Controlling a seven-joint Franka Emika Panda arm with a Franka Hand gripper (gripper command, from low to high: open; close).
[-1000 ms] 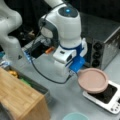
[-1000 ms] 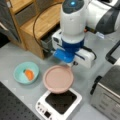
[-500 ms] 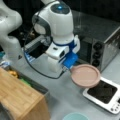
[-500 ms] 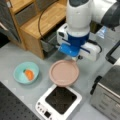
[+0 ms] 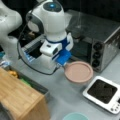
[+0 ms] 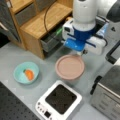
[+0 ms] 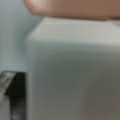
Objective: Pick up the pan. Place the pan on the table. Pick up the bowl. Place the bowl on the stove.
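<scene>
Now: gripper (image 6: 79,52) holds pan (image 6: 69,67) | stove (image 6: 60,99) near | bowl (image 6: 26,72) apart

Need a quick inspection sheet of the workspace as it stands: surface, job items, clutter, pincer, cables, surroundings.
Surface: grey table, bare between items.
Pan: pink pan off the stove, at the pincer, beside the stove; lifted.
Stove: stove top is bare.
Bowl: teal bowl on the table, orange food piece inside.
Clutter: nothing seen loose.
Pincer: pincer at the pan's handle end; handle hidden.
Cables: black cable loops from the arm.
Surroundings: toaster oven, wooden shelf unit.
</scene>
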